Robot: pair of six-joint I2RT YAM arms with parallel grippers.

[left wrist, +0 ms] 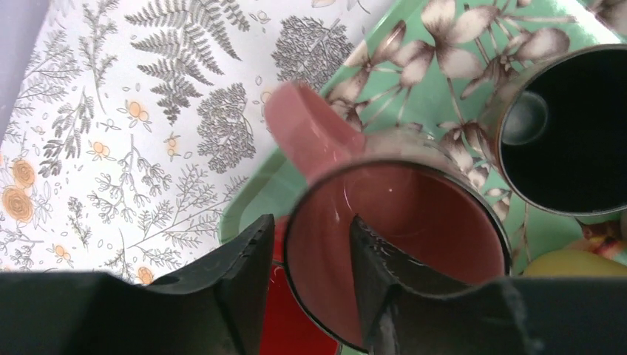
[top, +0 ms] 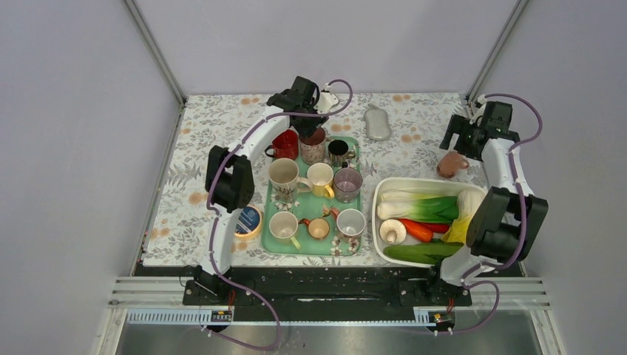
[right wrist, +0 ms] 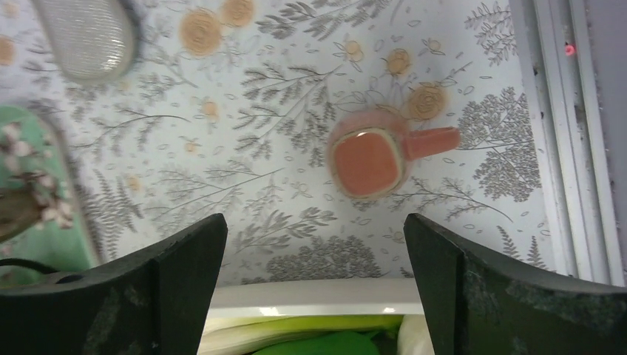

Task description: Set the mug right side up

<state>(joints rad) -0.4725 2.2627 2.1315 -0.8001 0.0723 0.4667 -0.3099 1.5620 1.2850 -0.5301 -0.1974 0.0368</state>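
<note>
While the right gripper (right wrist: 314, 222) hangs with its jaws spread wide, the pink mug (right wrist: 367, 161) sits bottom-up on the flowered table (right wrist: 281, 89) below it. In the wrist view the mug is clear of both fingers, ahead of the gap between them and nearer the right-hand one, and its handle points to the right. Seen from above, it lies at the far right of the table, just beyond the far rim of the white tub (top: 378, 214) of vegetables and close beside the gripper. The left gripper (left wrist: 310, 222) is well apart, at the far end of the green tray (left wrist: 384, 96). It is partly open astride the rim of a flowered mug (left wrist: 429, 214) standing mouth up, one finger outside the wall, the other inside with a gap showing beside it
</note>
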